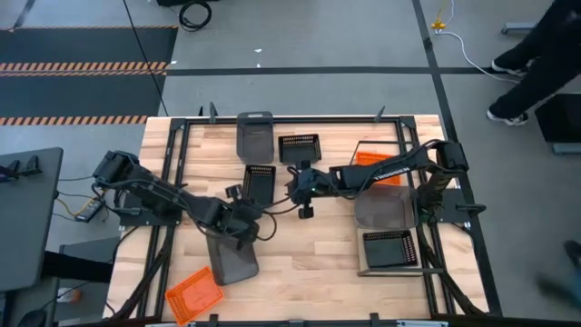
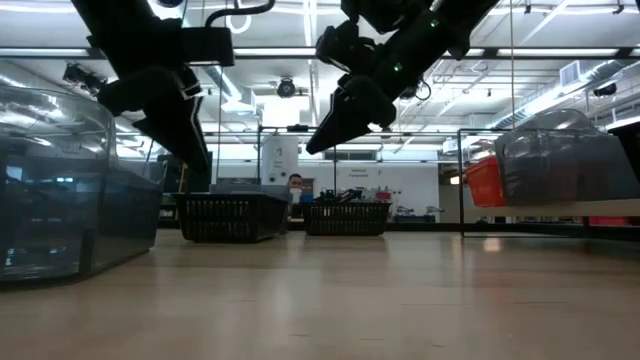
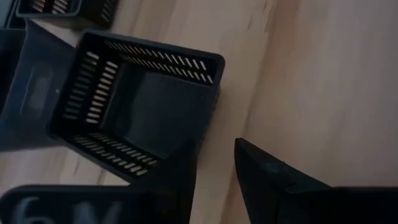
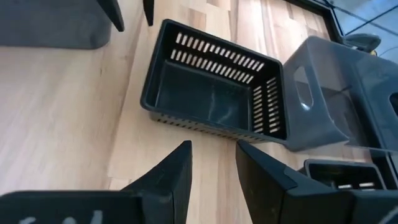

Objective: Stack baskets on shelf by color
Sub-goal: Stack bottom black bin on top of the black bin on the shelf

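Left pincer (image 1: 238, 221): it hangs over the table (image 1: 309, 263) above a dark grey basket (image 1: 231, 259), fingers parted, nothing held. Your likely target is the black slatted basket (image 1: 260, 183) just beyond it, mid-table. Approach that basket square to one long wall, one finger inside and one outside, before you close.

Right pincer (image 1: 302, 186): it hovers just beside that same basket, partly open and empty. Hold one arm back to avoid a clash.

The shelf (image 1: 399, 268) sits at the right, carrying a black basket (image 1: 390, 247).

Not verifiable: the orange basket (image 1: 372, 163) largely hidden behind the right arm.
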